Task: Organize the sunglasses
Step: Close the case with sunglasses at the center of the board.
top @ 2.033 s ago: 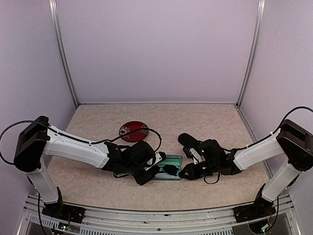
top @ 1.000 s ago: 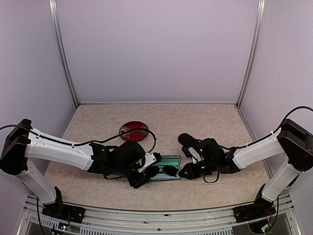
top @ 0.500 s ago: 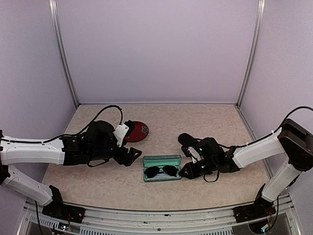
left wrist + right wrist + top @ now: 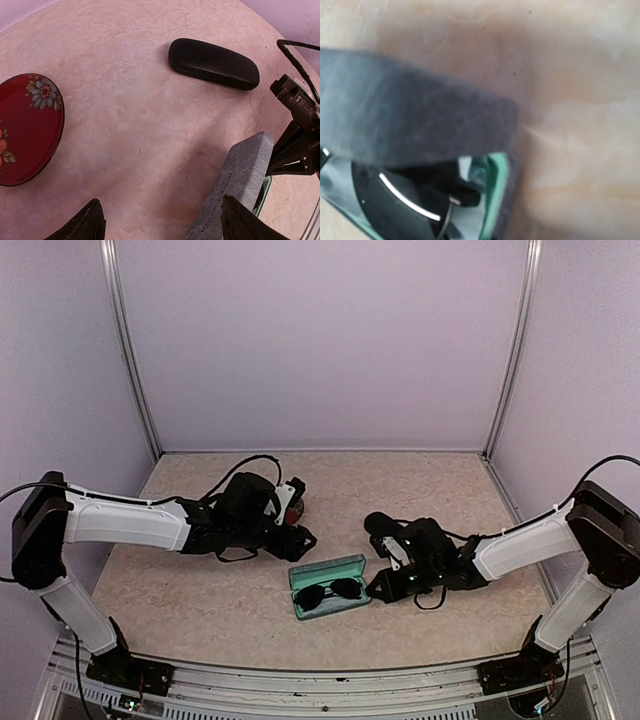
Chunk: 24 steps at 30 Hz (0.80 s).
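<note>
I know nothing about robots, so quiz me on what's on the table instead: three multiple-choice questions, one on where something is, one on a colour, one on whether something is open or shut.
1. Where do the sunglasses lie?
A. on a shelf
B. in the open case
C. in a drawer

2. What colour is the plate?
A. red
B. white
C. blue

3. How is the black case?
A. shut
B. wide open
C. split in two halves

Answers:
1 B: the top view shows them lying on the green lining.
2 A: the left wrist view shows it dark red with painted flowers.
3 A: it lies as one closed oval, with nothing of its inside showing.
</note>
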Each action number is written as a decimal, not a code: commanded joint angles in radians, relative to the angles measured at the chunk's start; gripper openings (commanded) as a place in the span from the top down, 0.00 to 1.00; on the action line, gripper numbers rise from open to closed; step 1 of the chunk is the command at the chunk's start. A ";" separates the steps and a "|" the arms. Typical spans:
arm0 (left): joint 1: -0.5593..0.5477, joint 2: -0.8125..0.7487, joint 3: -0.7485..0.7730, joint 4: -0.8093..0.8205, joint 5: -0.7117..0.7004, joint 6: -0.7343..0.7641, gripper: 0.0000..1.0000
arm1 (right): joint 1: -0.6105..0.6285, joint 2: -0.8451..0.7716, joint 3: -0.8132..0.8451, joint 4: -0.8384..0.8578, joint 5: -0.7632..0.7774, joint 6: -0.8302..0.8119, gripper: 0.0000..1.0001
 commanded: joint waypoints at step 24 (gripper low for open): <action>-0.099 0.126 -0.026 0.138 0.253 -0.098 0.71 | 0.013 0.058 0.018 0.013 0.006 0.008 0.93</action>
